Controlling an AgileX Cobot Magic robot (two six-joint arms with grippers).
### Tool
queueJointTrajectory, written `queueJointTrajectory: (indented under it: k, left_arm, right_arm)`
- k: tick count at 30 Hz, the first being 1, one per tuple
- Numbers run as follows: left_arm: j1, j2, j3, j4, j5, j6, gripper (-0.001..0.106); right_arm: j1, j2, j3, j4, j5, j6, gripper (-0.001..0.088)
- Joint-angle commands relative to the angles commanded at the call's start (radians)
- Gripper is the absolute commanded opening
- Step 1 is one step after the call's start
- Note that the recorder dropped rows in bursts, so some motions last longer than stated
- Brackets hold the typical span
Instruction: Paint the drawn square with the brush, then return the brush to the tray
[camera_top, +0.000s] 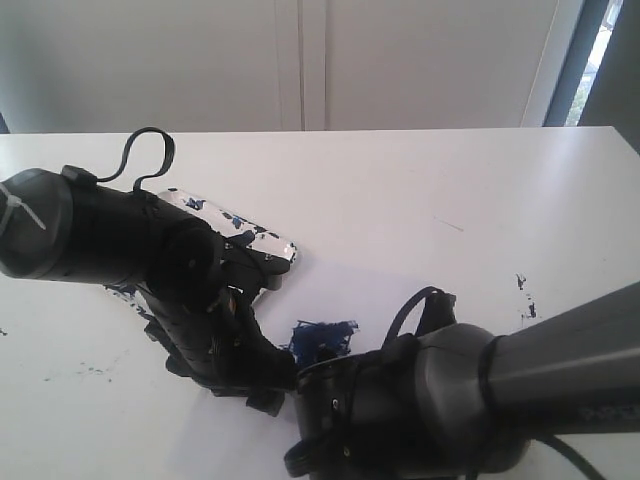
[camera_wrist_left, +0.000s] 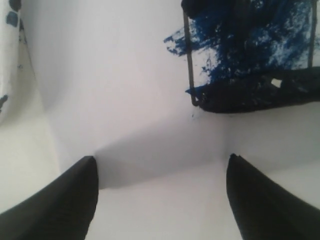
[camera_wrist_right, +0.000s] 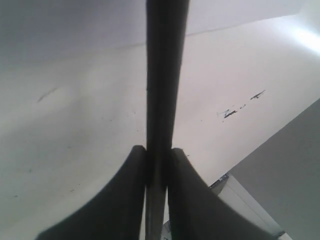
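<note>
Black brush (camera_wrist_right: 165, 75) in right tool (camera_wrist_right: 159, 151)

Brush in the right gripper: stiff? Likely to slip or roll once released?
Probably stiff: the brush runs dead straight out of the right gripper, with no sag. Likely light, being so thin. Its smooth, seemingly round shaft could twist in the pinch and roll when let go.
</note>
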Motion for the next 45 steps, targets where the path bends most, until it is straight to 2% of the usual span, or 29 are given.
queueJointTrajectory:
  k: [7, 12, 16, 24, 32, 38, 42, 45]
  left_arm:
    - [0.0, 0.0, 0.0, 0.0, 0.0, 0.0, 0.075]
    - [0.0, 0.0, 0.0, 0.0, 0.002, 0.0, 0.075]
    - [0.0, 0.0, 0.0, 0.0, 0.006, 0.0, 0.075]
    - [0.0, 0.0, 0.0, 0.0, 0.006, 0.0, 0.075]
    - [0.0, 0.0, 0.0, 0.0, 0.004, 0.0, 0.075]
    - [0.0, 0.0, 0.0, 0.0, 0.004, 0.0, 0.075]
    - [0.0, 0.0, 0.0, 0.0, 0.008, 0.0, 0.075]
    - [0.0, 0.0, 0.0, 0.0, 0.008, 0.0, 0.075]
  right_arm:
    - [-0.002, 0.056, -0.02, -0.049, 0.012, 0.0, 0.0]
    - [-0.011, 0.072, -0.031, -0.107, 0.036, 0.054, 0.0]
    - [-0.05, 0.072, -0.031, -0.107, 0.036, 0.054, 0.0]
    - [-0.05, 0.072, -0.031, -0.079, 0.038, 0.052, 0.0]
    - [0.026, 0.053, -0.031, -0.063, 0.04, 0.029, 0.0]
    - [0.043, 0.053, -0.031, -0.033, 0.04, 0.005, 0.0]
    - [0.03, 0.053, -0.031, -0.049, 0.04, 0.005, 0.0]
    - [-0.017, 0.053, -0.031, -0.074, 0.036, 0.005, 0.0]
